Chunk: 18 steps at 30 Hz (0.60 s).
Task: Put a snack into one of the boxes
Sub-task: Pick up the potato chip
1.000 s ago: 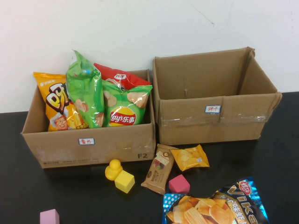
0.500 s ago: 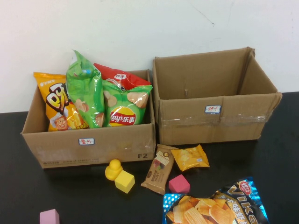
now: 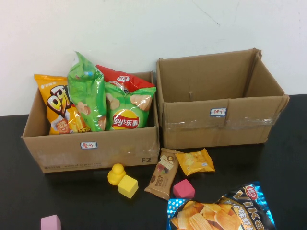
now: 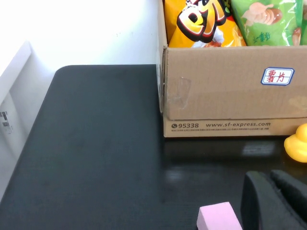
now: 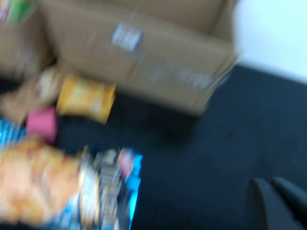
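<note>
Two cardboard boxes stand at the back. The left box holds several chip bags; the right box looks empty. On the black table in front lie a blue chips bag, a small orange snack packet and a brown snack bar. Neither arm shows in the high view. My left gripper is shut and empty, low over the table in front of the left box. My right gripper is shut and empty, over bare table beside the blue chips bag and in front of the right box.
A yellow duck, a yellow block, a dark pink block and a light pink block lie among the snacks. The light pink block sits right by my left gripper. A white wall stands behind the boxes.
</note>
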{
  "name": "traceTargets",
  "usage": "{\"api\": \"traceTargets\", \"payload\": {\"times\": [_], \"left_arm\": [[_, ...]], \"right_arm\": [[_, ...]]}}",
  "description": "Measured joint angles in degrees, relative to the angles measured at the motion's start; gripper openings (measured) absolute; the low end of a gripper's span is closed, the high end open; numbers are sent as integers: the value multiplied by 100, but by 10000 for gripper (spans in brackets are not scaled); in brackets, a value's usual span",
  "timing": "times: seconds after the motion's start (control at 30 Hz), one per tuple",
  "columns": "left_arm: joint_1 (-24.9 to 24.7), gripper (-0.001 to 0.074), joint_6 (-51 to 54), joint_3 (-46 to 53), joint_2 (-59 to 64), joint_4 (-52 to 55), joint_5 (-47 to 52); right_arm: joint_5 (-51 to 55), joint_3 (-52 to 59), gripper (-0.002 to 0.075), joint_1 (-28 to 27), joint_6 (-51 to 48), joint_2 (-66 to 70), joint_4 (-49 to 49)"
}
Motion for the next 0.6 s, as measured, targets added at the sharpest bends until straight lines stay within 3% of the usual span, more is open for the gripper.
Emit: {"api": "traceTargets", "payload": {"times": [0.2, 0.27, 0.33, 0.53, 0.6], "left_arm": [[0, -3, 0, 0, 0, 0, 0], [0, -3, 0, 0, 0, 0, 0], [0, -3, 0, 0, 0, 0, 0], [0, -3, 0, 0, 0, 0, 0], [0, -3, 0, 0, 0, 0, 0]], "right_arm": [[1482, -1282, 6, 929, -1002, 2141, -107], [1749, -1622, 44, 1280, -1243, 2770, -183], [1872, -1957, 116, 1651, -1459, 3394, -273], [1896, -2555, 532, 2451, -2211, 4883, -408], [1865, -2642, 624, 2641, -2533, 5346, -476]]}}
